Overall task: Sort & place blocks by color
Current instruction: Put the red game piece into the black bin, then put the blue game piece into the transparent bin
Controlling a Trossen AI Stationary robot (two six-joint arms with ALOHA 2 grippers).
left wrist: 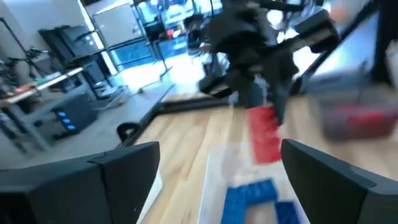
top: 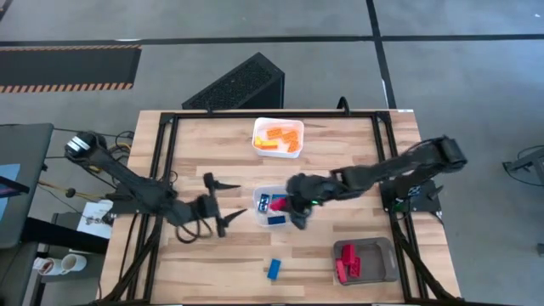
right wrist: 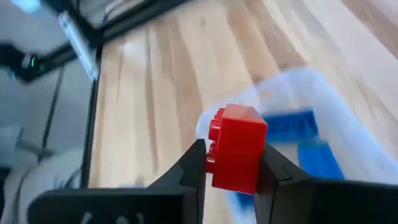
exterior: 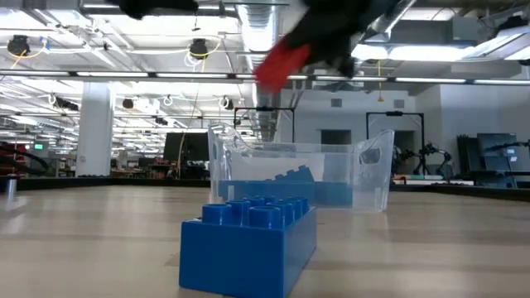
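Observation:
My right gripper [top: 297,206] hangs over the clear tray [top: 274,206] at mid-table, shut on a red block [right wrist: 236,148]. That tray holds blue blocks [top: 276,219]. Another blue block [top: 274,269] lies loose on the table near the near edge, large in the low view [exterior: 248,244]. The white tray [top: 278,137] near the far edge holds orange blocks. The grey tray [top: 365,261] at the near right holds red blocks. My left gripper [top: 223,204] is open, left of the clear tray, touching nothing. My right gripper pinches the red block [right wrist: 239,163] between its two fingertips [right wrist: 196,163], one on each side face. The block is lifted clear, above the clear tray, and hangs tilted below the fingers in the low view [exterior: 280,64].
Bare wood lies left of the clear tray and along the near edge around the loose blue block. A black frame rail [top: 166,161] runs around the tabletop. A dark slatted box [top: 238,85] stands beyond the far edge.

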